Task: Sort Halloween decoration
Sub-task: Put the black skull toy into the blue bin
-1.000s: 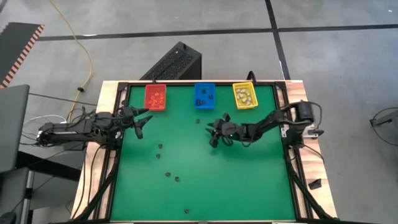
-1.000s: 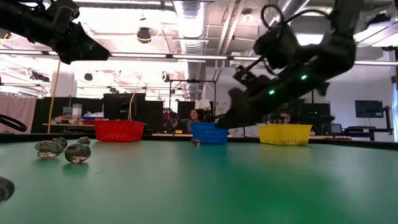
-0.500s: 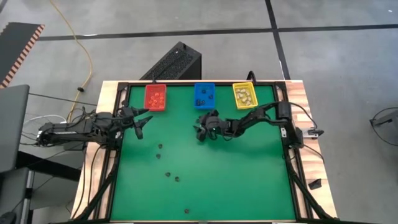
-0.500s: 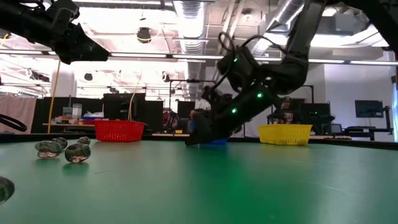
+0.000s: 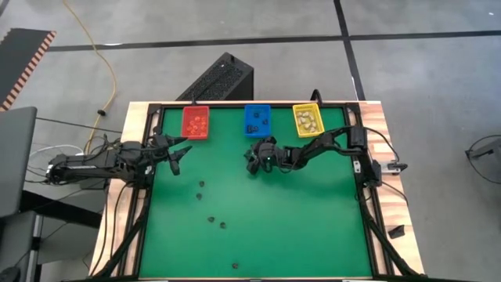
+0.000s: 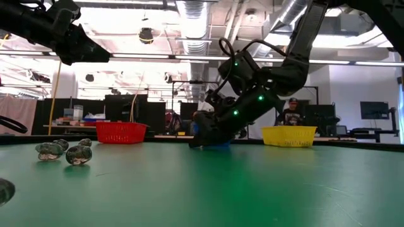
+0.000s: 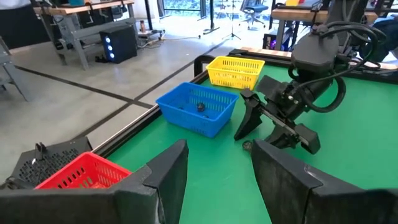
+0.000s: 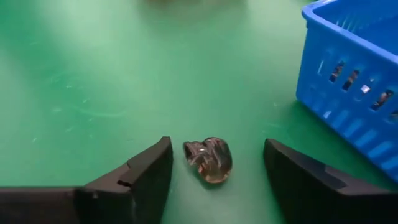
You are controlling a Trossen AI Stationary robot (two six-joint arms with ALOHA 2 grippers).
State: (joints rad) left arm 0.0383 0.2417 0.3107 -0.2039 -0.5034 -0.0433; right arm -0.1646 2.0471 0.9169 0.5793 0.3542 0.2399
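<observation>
A small grey skull-shaped trinket [image 8: 208, 160] lies on the green table just in front of the blue bin [image 8: 354, 74]. My right gripper [image 8: 217, 149] is open and low over the table, with one finger on either side of the trinket and a gap to each. The left wrist view shows the same trinket [image 7: 247, 146] below the right gripper [image 7: 249, 127]. My left gripper [image 5: 178, 157] hangs open above the table's left side, near the red bin [image 5: 196, 122]. More trinkets lie loose on the table [image 5: 201, 186], [image 5: 211, 220], [image 5: 224, 226].
The red, blue [image 5: 257, 120] and yellow [image 5: 308, 120] bins stand in a row along the far edge, each with trinkets inside. Several trinkets [image 6: 50, 150], [image 6: 79, 154] lie at the near left in the low view. A black frame [image 5: 362, 180] borders the table.
My right gripper has gone toward the table's left edge and down to the table surface, ending in front of the blue bin with its fingers on either side of the grey trinket. The trinket has stayed in place.
</observation>
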